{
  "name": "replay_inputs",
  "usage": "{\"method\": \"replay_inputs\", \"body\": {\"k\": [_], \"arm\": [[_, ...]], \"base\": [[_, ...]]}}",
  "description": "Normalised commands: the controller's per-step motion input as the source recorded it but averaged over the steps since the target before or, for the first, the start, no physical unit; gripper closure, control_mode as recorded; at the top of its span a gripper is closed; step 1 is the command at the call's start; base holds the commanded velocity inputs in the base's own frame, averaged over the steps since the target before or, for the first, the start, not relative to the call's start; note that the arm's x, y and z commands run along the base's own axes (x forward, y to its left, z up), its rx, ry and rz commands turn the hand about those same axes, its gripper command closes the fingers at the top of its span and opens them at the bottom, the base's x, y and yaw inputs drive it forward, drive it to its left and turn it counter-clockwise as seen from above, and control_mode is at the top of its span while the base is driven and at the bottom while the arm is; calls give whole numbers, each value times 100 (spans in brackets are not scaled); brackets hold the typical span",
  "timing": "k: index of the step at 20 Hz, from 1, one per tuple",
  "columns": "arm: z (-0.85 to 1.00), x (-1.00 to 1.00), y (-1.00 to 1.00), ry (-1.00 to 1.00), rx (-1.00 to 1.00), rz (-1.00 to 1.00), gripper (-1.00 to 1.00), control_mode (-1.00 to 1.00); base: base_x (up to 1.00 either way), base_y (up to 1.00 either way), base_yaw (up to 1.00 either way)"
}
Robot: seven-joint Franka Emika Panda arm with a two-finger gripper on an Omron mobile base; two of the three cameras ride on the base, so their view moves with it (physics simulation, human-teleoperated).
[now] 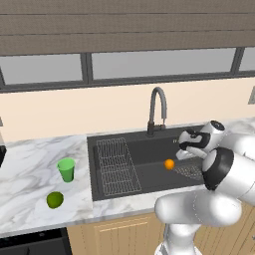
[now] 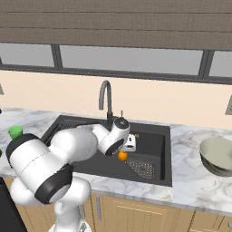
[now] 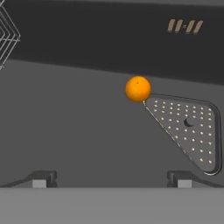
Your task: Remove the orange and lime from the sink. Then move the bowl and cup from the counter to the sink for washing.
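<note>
Judging by the layout, the lime (image 1: 55, 199) already lies on the counter (image 1: 30, 164) at lower left beside the cup (image 1: 65, 169). The orange (image 3: 138, 89) sits mid-sink (image 1: 149, 149), the gripper (image 3: 111, 178) spread wide and empty above. Bowl (image 2: 218, 156) waits right.

Orange (image 3: 138, 89) on sink (image 3: 78, 127) floor, touching perforated drain (image 3: 186, 127) corner.

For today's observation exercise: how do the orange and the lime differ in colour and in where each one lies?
The orange is bright orange; the lime is dark green. The orange lies inside the sink beside the perforated drain; the lime rests on the counter, near the cup. Both are small, round fruits.
</note>
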Motion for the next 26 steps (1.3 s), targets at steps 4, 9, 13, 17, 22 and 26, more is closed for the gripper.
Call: {"method": "replay_inputs", "body": {"k": [4, 9, 13, 17, 22, 26], "arm": [[-14, 20, -2, 0, 0, 0, -100, -100], [-14, 17, 0, -2, 0, 0, -100, -100], [-13, 15, -1, -4, 0, 0, -100, -100], [-11, 17, 0, -4, 0, 0, -100, -100], [-10, 17, -3, 0, 0, 0, -100, -100], [-10, 17, -7, 0, 0, 0, -100, -100]], "base": [[0, 0, 0], [0, 0, 0], [0, 0, 0], [0, 0, 0], [0, 0, 0], [0, 0, 0]]}}
